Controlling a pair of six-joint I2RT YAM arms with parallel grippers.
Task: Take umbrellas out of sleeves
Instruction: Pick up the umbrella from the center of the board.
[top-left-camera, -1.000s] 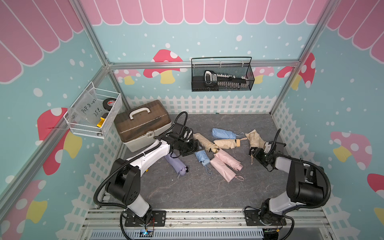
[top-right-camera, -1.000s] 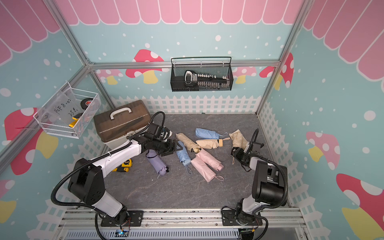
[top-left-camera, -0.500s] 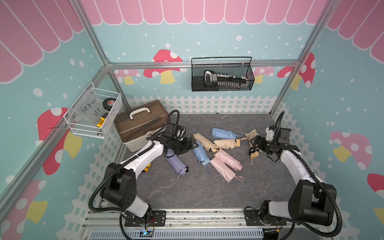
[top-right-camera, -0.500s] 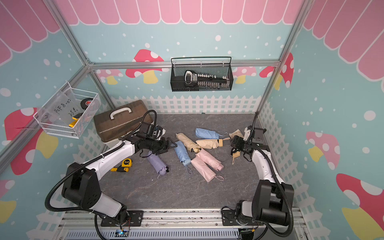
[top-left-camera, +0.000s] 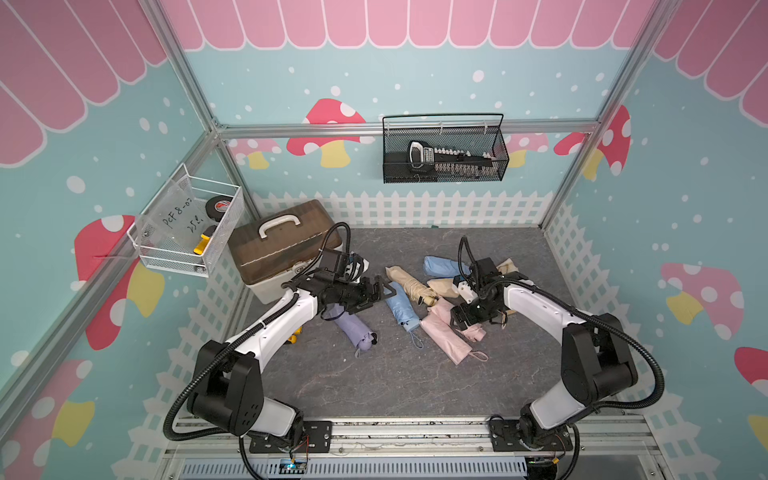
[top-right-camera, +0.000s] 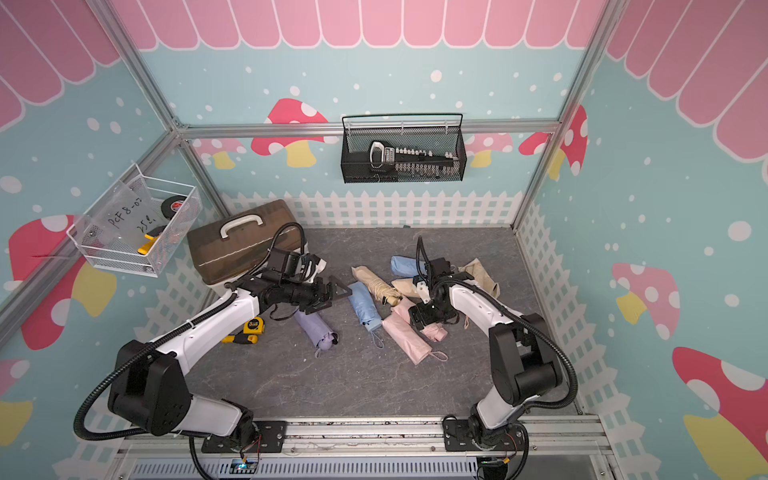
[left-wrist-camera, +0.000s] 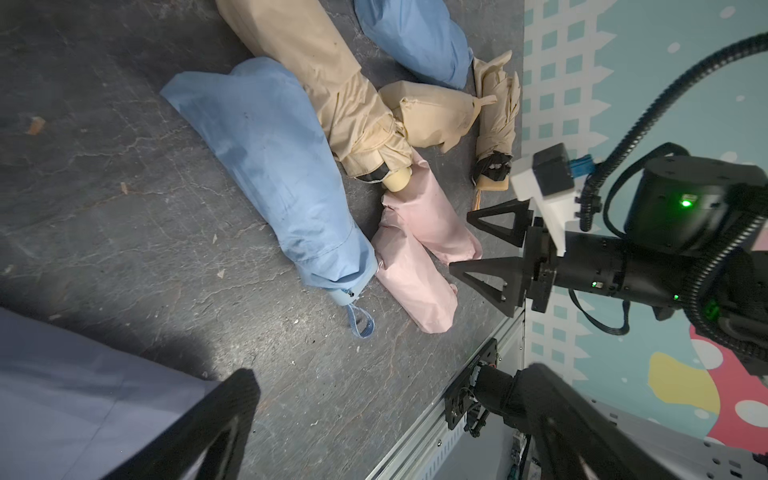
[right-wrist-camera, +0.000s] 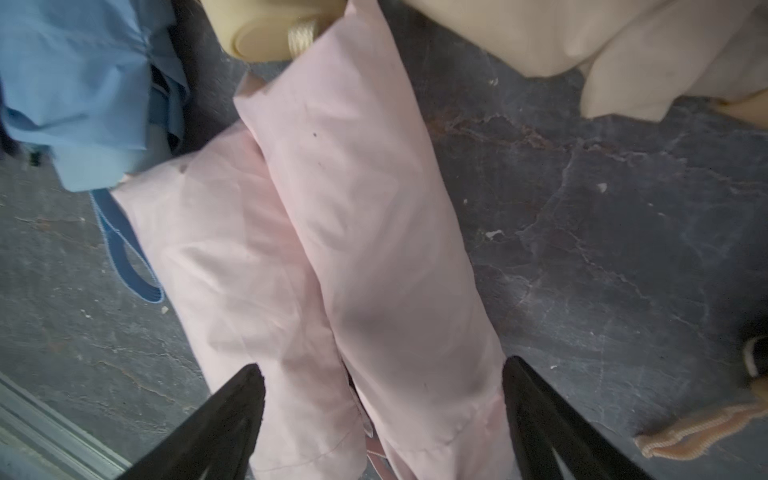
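Over sleeve (right-wrist-camera: 374, 249): right gripper (right-wrist-camera: 382, 363) wide, empty-looking

- The left arm (top-left-camera: 286, 316) stretches from its base toward the middle, with the forearm low and nearly level.
- The left gripper (top-left-camera: 384, 289) points sideways at the right arm, jaws spread wide. Its wrist view plainly shows both its black fingers (left-wrist-camera: 232, 415).
- The right arm (top-left-camera: 540, 307) has its elbow raised on the outer side. The forearm runs inward and the wrist is bent down.
- The right gripper (left-wrist-camera: 459, 242) tilts down and inward — its two triangular fingers stand well apart.
- The two grippers face each other, apart.
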